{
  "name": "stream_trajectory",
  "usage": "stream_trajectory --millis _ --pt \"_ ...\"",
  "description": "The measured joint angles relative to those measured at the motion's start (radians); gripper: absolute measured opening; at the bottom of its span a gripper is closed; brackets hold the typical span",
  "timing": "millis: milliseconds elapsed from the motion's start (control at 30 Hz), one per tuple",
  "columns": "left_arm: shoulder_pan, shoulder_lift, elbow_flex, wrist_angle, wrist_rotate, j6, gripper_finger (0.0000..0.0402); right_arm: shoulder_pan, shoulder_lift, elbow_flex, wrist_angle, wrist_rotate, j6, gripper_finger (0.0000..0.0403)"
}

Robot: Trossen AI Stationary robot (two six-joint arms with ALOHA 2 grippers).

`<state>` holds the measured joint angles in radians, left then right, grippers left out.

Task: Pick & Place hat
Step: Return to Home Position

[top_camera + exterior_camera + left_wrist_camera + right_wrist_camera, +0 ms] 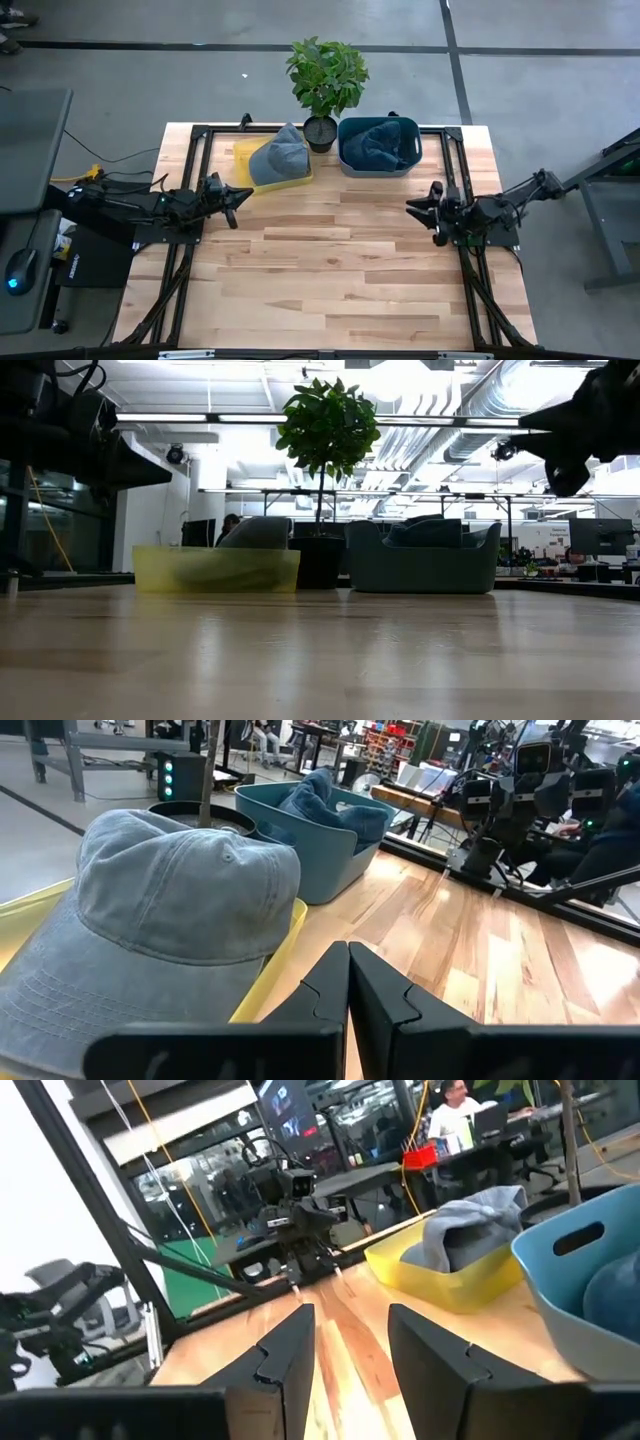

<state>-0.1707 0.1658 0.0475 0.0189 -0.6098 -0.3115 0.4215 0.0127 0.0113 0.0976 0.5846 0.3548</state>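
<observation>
From above, your gray cap (pixel 283 153) sits in the yellow bin (pixel 241 155) and the blue cap (pixel 377 143) in the blue bin (pixel 378 171), both at the desk's (pixel 330 270) back edge. Low view: the bins flank the plant (pixel 325 420). Left wrist: your left end effector (pixel 348 982) is pinched closed, empty, by the yellow bin. Right wrist: the right end effector (pixel 350 1315) gapes apart, empty.

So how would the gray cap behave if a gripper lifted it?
Probably soft and light: the gray cap is washed fabric, its crown dented and creased. The brim looks stiffer, so likely the better grip. It sits heaped above the yellow bin rim, so a push may tip it out.
</observation>
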Motion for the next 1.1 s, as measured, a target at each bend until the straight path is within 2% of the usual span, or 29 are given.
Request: stream_trajectory --millis 433,633,800,1100 --pt "0.000 0.000 0.001 0.000 0.000 0.000 0.0001 -0.086 0.057 -0.001 -0.020 -0.103 -0.209 0.0123" --pt "0.000 0.000 0.001 0.000 0.000 0.000 0.0001 -0.090 0.073 -0.001 -0.020 -0.077 -0.337 0.0123" --pt "0.000 0.000 0.001 0.000 0.000 0.000 0.0002 -0.090 0.073 -0.002 -0.017 0.009 -0.410 0.0123" --pt "0.000 0.000 0.001 0.000 0.000 0.000 0.0002 -0.090 0.073 -0.002 -0.017 0.008 -0.442 0.0124"
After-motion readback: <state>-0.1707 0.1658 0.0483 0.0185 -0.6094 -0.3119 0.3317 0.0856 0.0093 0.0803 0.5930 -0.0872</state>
